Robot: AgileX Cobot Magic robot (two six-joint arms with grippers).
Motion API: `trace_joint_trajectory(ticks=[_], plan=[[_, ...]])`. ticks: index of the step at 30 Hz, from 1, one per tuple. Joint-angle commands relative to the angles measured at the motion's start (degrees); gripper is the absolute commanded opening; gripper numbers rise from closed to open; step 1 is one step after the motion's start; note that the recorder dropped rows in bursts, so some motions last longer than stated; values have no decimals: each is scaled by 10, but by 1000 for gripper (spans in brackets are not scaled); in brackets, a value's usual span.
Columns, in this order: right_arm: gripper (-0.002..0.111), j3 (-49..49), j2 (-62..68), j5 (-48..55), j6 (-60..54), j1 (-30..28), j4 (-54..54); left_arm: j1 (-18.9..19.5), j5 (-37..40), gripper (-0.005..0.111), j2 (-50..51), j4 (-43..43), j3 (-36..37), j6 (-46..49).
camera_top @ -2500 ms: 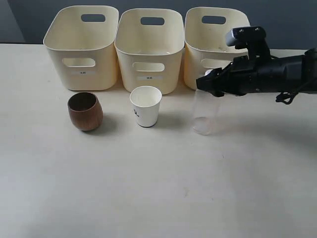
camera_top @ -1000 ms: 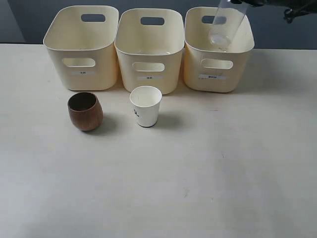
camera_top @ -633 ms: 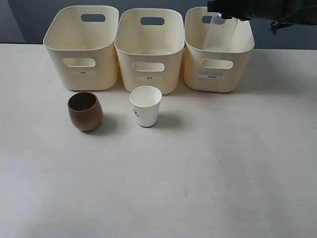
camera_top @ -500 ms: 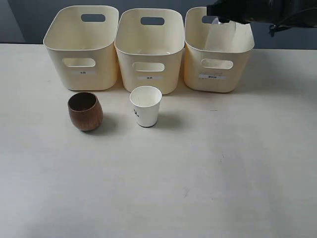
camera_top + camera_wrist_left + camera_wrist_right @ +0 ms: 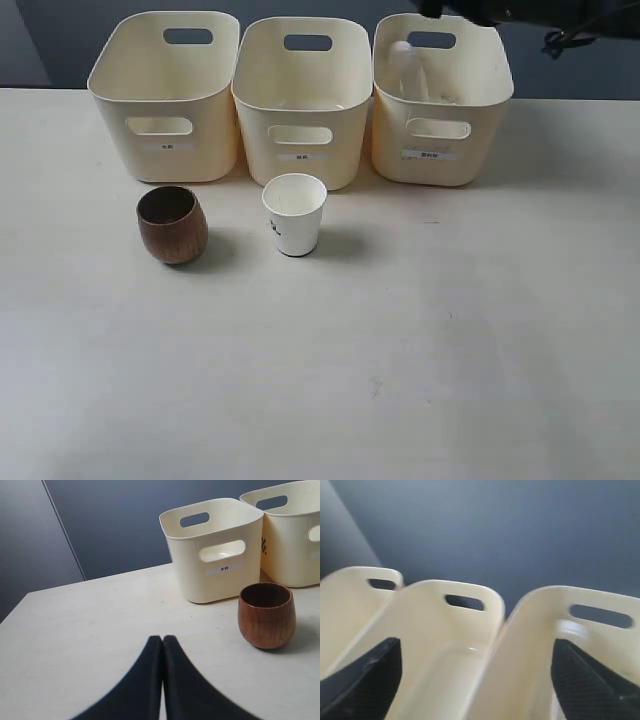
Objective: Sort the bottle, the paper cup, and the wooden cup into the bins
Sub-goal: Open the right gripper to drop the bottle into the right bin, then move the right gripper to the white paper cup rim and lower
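The clear bottle (image 5: 420, 72) leans inside the right bin (image 5: 440, 150), its white cap (image 5: 401, 47) against the bin's left wall. My right gripper (image 5: 455, 12) hovers above that bin at the top edge of the exterior view. In the right wrist view this right gripper (image 5: 475, 680) is open with nothing between its fingers (image 5: 365, 680). On the table, the paper cup (image 5: 294, 213) stands before the middle bin (image 5: 300, 150) and the wooden cup (image 5: 172, 224) before the left bin (image 5: 165, 150). My left gripper (image 5: 162, 640) is shut and empty, well above the table, apart from the wooden cup (image 5: 266, 614).
The three bins stand side by side along the table's far edge, with a dark wall behind them. The left wrist view shows the left bin (image 5: 215, 550) and part of the middle bin (image 5: 295, 530). The left arm is outside the exterior view.
The right gripper carried the bottle from the table up over the right bin, then opened. The bottle has dropped into that bin. Both cups stayed where they were.
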Motion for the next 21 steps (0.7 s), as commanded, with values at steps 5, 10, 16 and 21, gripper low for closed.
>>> trace_joint_trajectory(ticks=[5, 10, 16, 21], plan=[[77, -2, -20, 198, 136, -1, -83, -2, -3, 0, -3, 0, 1, -1], [77, -2, -20, 255, 238, 5, -196, -2, -3, 0, -3, 0, 1, -1], [77, -2, -20, 275, 334, 50, -300, -2, -3, 0, -3, 0, 1, -1], [77, -2, -20, 268, 370, 99, -345, -2, -3, 0, -3, 0, 1, -1]])
